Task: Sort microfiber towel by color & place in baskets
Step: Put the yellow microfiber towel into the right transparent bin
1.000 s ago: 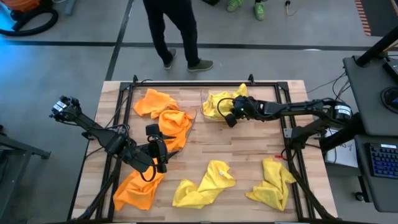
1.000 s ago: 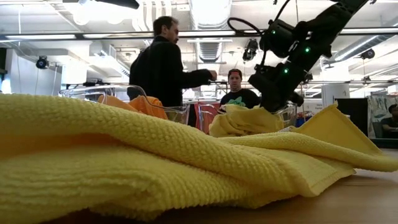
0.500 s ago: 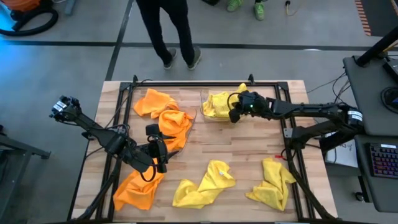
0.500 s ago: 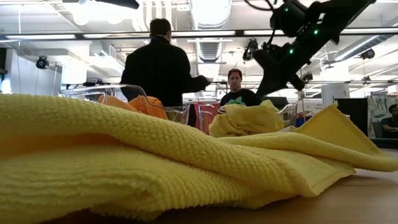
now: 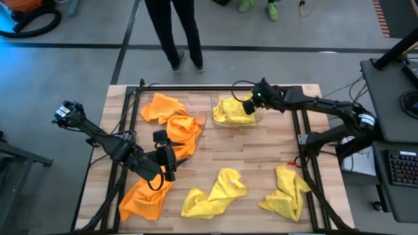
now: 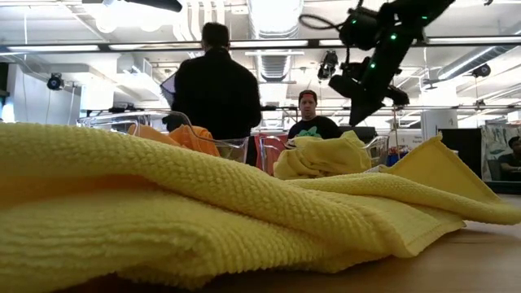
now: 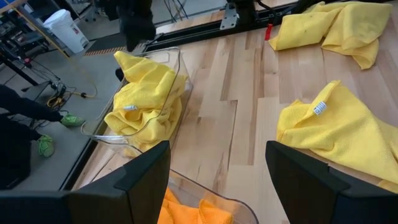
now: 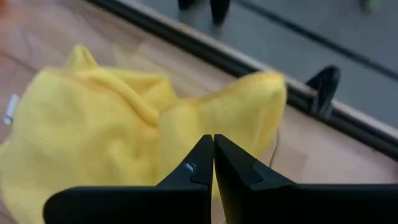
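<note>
Towel (image 5: 233,109) lying in right basket (image 5: 256,121); three towels (image 5: 214,194) lying on table (image 5: 261,156) in front; left basket (image 5: 201,125) sitting beside.

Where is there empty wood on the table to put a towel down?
The widest bare wood lies mid-table, between the basket of yellow towels and the two loose yellow towels in front, one and another. The left side is crowded: orange towels, another orange towel, and the open left gripper. The shut right gripper hovers over the yellow basket.

Bright yellow towels (image 5: 214,194) and bright orange towels (image 5: 171,123) are seen on a pale wood-grain table (image 5: 261,153). A black metal frame (image 5: 209,86) is seen around it. Both baskets (image 7: 163,84) are clear.
</note>
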Controlling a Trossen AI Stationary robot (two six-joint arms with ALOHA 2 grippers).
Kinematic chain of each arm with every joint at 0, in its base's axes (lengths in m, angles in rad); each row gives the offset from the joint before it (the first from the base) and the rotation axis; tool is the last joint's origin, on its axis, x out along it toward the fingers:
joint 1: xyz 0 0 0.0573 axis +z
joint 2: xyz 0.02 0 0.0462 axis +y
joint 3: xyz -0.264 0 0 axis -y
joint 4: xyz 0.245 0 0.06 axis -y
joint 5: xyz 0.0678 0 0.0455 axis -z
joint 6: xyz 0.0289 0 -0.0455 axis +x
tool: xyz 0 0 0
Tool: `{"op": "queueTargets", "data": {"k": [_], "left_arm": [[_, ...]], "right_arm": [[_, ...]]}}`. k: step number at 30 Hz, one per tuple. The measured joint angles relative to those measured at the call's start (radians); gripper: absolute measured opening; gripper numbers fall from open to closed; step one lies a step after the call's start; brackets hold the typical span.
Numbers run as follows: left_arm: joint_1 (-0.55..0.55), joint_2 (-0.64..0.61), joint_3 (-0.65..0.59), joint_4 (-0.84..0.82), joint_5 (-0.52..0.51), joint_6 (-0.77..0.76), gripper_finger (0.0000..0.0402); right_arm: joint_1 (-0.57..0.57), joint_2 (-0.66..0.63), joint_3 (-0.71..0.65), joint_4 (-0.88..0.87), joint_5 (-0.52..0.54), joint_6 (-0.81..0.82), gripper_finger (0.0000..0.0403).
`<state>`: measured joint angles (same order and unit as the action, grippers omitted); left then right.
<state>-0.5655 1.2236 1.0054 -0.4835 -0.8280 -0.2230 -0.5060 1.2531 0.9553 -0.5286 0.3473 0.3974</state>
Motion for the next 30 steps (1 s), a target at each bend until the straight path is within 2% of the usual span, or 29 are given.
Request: {"op": "queueTargets", "data": {"k": [7,17,30], "left_arm": [[0.000,0.000,0.000,0.000,0.000,0.000,0.0247],[0.000,0.000,0.000,-0.006,0.000,-0.007,0.0247],[0.000,0.000,-0.008,-0.006,0.000,-0.007,0.0247]], "right_arm": [[-0.007,0.148,0.129,-0.078,-0.078,-0.022,0.0009],[-0.003,0.336,0.233,-0.174,-0.069,-0.031,0.0009],[0.000,0.374,0.201,-0.168,-0.065,-0.024,0.0009]]}}
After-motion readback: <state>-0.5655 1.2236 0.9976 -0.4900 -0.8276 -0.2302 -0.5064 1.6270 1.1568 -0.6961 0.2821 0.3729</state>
